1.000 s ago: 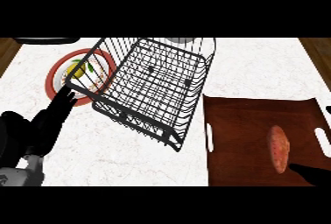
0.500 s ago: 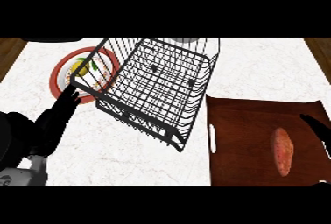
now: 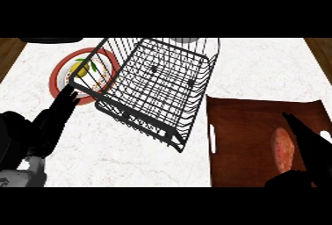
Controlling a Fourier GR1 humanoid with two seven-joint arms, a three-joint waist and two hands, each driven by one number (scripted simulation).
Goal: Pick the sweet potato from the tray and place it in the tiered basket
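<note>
Head view: the sweet potato [image 3: 283, 147] lies on the brown tray [image 3: 241, 132] at the right of the tabletop [image 3: 123, 162], its long axis running away from the robot. The right robot hand [image 3: 311, 149] hangs over the tray's right side with fingers straight and spread, holding nothing. Its fingers overlap the tuber's right edge, so the target lies just to the hand's left and beneath it. This hand is much the nearer. The left robot hand [image 3: 55, 118] rests open at the left, well apart. The tiered basket [image 3: 156, 88] stands left of the tray, and its near rim would likely have to be cleared on the carry. A red-rimmed plate [image 3: 59, 74] lies left of the basket.
</note>
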